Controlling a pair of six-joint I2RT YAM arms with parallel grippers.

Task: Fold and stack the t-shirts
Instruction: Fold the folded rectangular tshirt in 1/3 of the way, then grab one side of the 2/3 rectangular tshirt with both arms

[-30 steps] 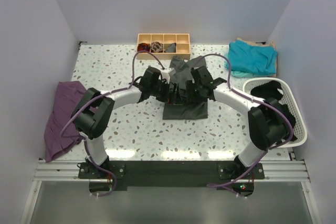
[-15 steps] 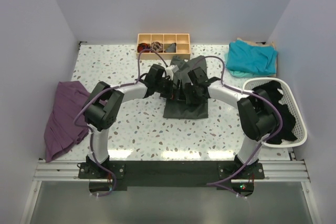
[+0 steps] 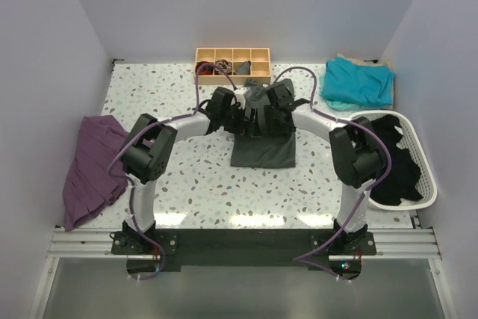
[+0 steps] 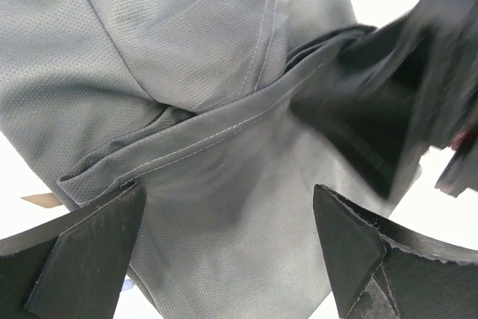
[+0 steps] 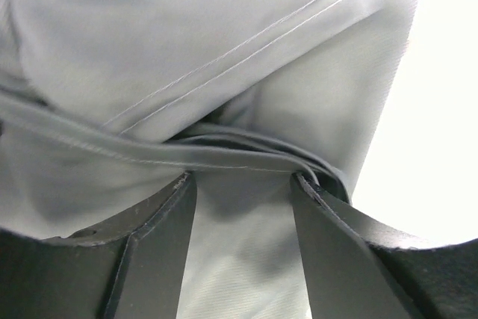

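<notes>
Two arms: both reach to the middle of the desk (image 3: 187,177), wrists close together over the charcoal t-shirt (image 3: 263,153).
Left fingers (image 4: 82,255): spread wide, holding nothing, grey cloth just beyond the tips.
Right fingers (image 5: 149,252): partly apart, a folded hem crossing their tips, gap plain between them.
Charcoal shirt: folded, mid-desk.
Teal t-shirt (image 3: 358,82): far right corner, well apart.

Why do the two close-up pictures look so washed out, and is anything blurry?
Left wrist view: the grey t-shirt is sharp, but a dark shape at the right is smeared. Right wrist view: the shirt looks pale, and everything beyond it is blown out white. Top view: even light, with glare strips along the table near edge.
</notes>
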